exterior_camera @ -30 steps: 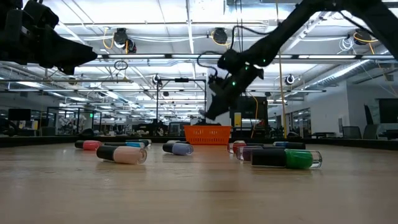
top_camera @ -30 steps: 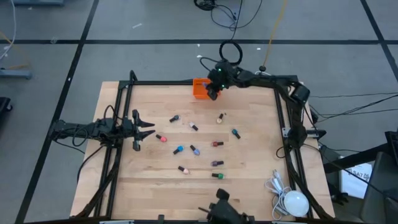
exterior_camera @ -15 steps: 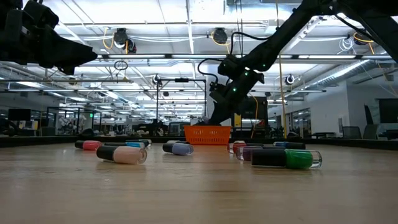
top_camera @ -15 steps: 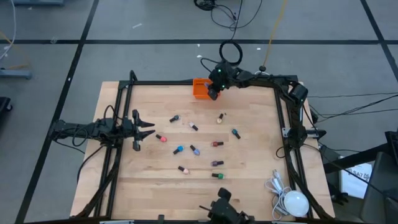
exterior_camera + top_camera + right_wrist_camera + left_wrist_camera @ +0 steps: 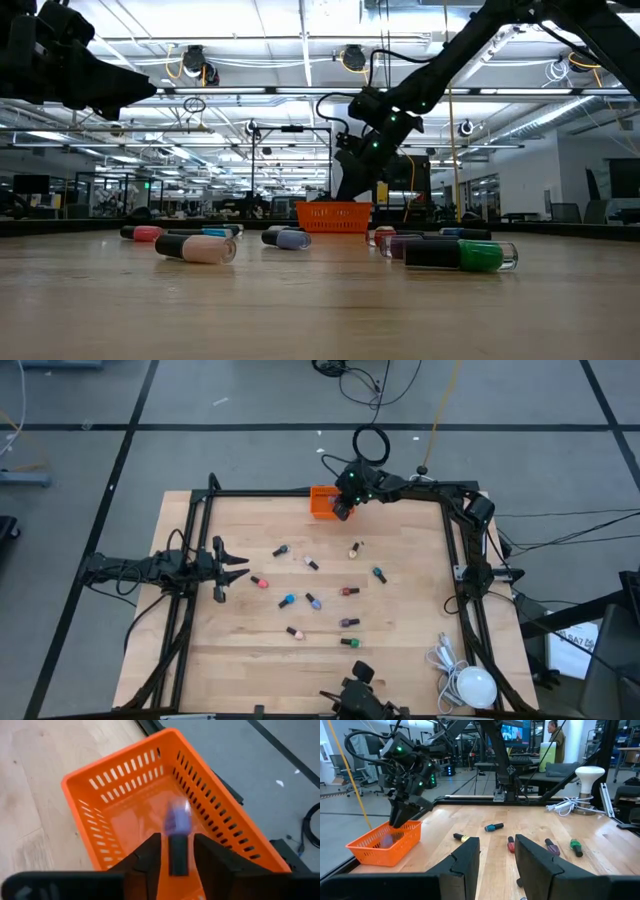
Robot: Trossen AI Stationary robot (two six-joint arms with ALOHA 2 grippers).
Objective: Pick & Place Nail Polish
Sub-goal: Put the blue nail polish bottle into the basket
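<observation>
The right gripper hangs over the orange bin; nail polish bottles lie scattered mid-table.

Bright overhead light; motion-blurred bottle

Right claw hangs parted at the far edge; left claw open, idle.

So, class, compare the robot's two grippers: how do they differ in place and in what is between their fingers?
Place: the right gripper hangs over the orange basket at the table's far edge, while the left gripper waits at the table's left side, away from the basket.
Contents: a blurred purple nail polish bottle shows between the right gripper's parted fingers, while the left gripper's are empty.
Shared: both are dark, two-fingered and open.
</observation>
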